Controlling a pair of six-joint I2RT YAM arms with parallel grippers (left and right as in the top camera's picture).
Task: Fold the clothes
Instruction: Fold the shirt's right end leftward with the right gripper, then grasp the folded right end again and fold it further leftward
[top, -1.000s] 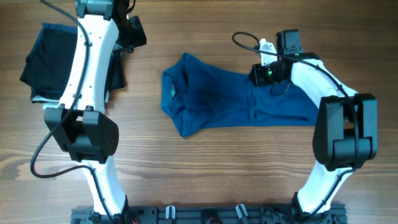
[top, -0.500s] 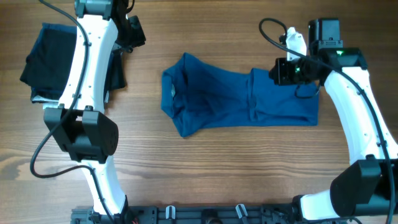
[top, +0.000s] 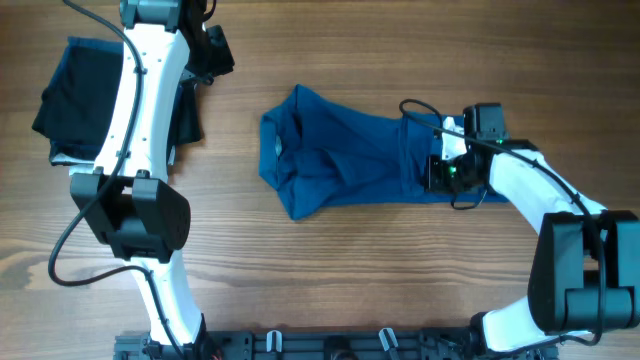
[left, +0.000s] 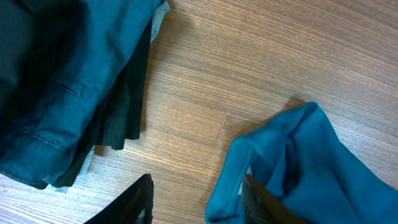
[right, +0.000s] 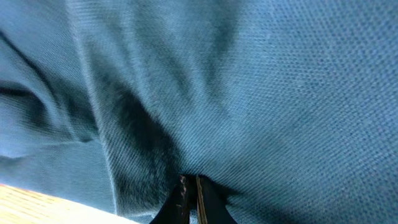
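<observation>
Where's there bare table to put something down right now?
Widest bare patch: the table strip between the T-shirt and the near edge. Also free: the far edge beyond the shirt. Crowded: the left side, where the dark folded pile lies by the left arm, and where the right claw meets the shirt.

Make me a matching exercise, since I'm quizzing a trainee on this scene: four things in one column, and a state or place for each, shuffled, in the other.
1 blue T-shirt
2 left gripper
3 right gripper
4 pile of dark garments

A shut, tips on blue fabric
B left side of the table
C open, nothing held
D rumpled, in the middle

Pairs: 1-D, 2-C, 3-A, 4-B
</observation>
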